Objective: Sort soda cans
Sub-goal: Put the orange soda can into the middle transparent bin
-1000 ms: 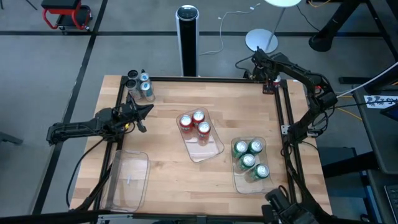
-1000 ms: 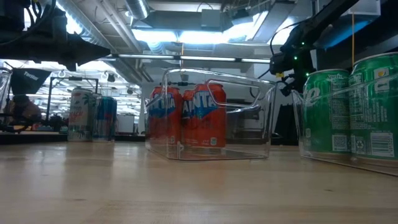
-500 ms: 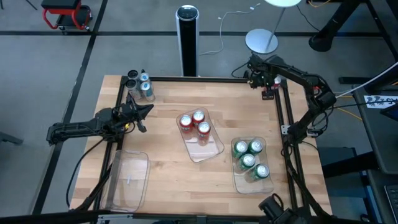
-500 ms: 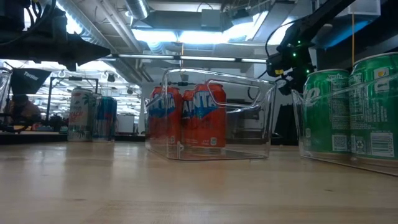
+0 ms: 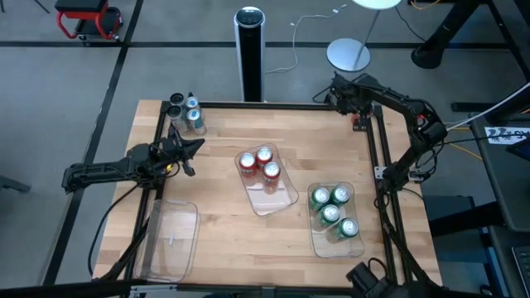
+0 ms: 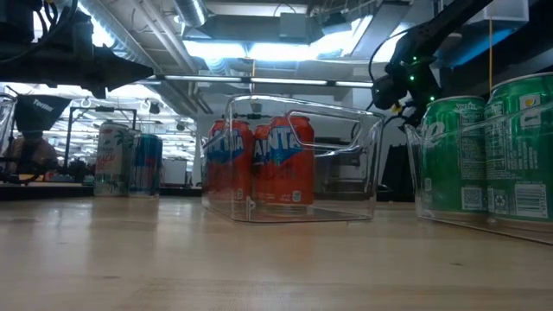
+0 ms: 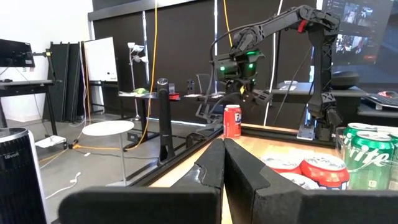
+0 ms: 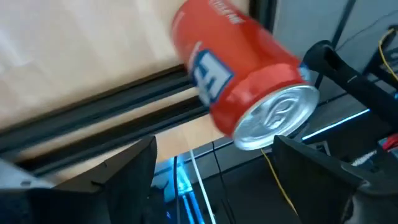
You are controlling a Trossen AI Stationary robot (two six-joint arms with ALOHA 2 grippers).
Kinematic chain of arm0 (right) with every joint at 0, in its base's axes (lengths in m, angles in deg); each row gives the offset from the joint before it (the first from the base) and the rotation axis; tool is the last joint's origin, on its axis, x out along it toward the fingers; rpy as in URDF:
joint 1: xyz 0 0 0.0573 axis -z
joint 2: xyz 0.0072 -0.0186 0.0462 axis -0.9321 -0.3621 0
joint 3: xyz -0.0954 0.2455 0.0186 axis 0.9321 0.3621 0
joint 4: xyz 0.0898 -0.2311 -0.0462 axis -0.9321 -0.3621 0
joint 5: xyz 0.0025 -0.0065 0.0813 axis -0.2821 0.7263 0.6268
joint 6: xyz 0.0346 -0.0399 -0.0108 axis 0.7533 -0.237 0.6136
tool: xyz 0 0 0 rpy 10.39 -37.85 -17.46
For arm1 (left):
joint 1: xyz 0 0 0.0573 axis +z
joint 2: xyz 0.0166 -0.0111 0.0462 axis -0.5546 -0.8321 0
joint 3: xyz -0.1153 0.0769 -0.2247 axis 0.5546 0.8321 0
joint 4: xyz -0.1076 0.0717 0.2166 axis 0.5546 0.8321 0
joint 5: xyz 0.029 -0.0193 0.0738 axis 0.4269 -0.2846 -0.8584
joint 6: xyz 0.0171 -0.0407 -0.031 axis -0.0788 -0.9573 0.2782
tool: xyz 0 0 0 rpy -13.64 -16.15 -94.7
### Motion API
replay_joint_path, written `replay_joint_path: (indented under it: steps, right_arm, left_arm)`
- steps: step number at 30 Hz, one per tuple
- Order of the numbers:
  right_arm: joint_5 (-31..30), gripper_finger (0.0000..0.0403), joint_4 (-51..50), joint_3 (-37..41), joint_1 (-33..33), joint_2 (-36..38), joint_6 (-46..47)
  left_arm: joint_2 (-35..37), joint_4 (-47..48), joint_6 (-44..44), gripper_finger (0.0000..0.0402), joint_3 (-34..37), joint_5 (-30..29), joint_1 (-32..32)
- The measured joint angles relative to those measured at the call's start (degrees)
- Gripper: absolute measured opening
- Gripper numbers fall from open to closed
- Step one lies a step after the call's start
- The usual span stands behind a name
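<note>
Not much changed over the last second. Right gripper (image 5: 341, 93) shifted a little along the table's far right corner, jaws spread wide, hovering over a lone red can (image 7: 232, 121) standing there, not gripping it. Can fills the right wrist view (image 8: 239, 81) between the fingers. Left gripper (image 5: 194, 147) same spot near the left edge, clamped shut on nothing. Three red cans (image 5: 259, 163) in the middle tray (image 5: 281, 199), four green cans (image 5: 332, 210) in the right tray (image 5: 315, 240), silver cans (image 5: 185, 112) at the far left corner, all unmoved.
</note>
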Motion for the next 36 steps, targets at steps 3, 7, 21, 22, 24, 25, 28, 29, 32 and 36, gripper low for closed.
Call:
replay_joint_path:
  steps: [3, 7, 21, 22, 24, 25, 28, 29, 32, 36]
  right_arm:
    - [-0.39, 0.0319, 0.99, 0.00, 0.51, -0.05, 0.35]
    - [-0.05, 0.0319, 1.06, 0.00, 0.72, -0.22, 0.31]
    - [-3.41, 0.0319, 1.46, -0.27, 0.65, -4.92, -0.50]
    - [-3.51, 0.0319, 1.66, -0.26, 0.65, -4.96, -0.68]
    - [-2.98, 0.0319, 1.88, -0.26, 0.65, -4.94, -1.77]
    - [-2.78, 0.0319, 1.66, -0.26, 0.65, -4.92, -2.60]
    - [-1.77, 0.0319, 1.22, -0.20, 0.34, -4.93, -4.38]
    - [-1.66, 0.0319, 1.21, -0.18, -0.13, -4.94, -5.01]
    - [-1.47, 0.0319, 1.27, -0.12, -1.14, -4.90, -6.81]
    - [-0.04, 0.0319, 1.51, -0.13, -2.49, -4.27, -8.50]
  left_arm:
    - [0.00, 0.02, -0.02, 0.0000, -0.02, 0.00, 0.01]
    - [0.00, 0.04, -0.03, 0.0000, -0.01, 0.00, 0.01]
    - [0.00, 0.40, -0.68, 0.0000, 0.00, 0.00, -0.01]
    - [0.00, 0.43, -0.66, 0.0000, 0.00, 0.00, -0.01]
    - [0.00, 0.41, -0.13, 0.0000, -0.02, 0.01, -0.01]
    - [0.00, 0.41, 0.08, 0.0000, 0.00, 0.00, 0.00]
    - [0.00, 0.41, 0.24, 0.0000, 0.00, 0.00, -0.01]
    - [0.00, 0.41, 0.24, 0.0000, -0.02, 0.00, -0.01]
    - [0.00, 0.39, 0.28, 0.0000, -0.01, 0.00, -0.01]
    - [0.00, 0.23, 0.35, 0.0000, 0.00, 0.01, -0.01]
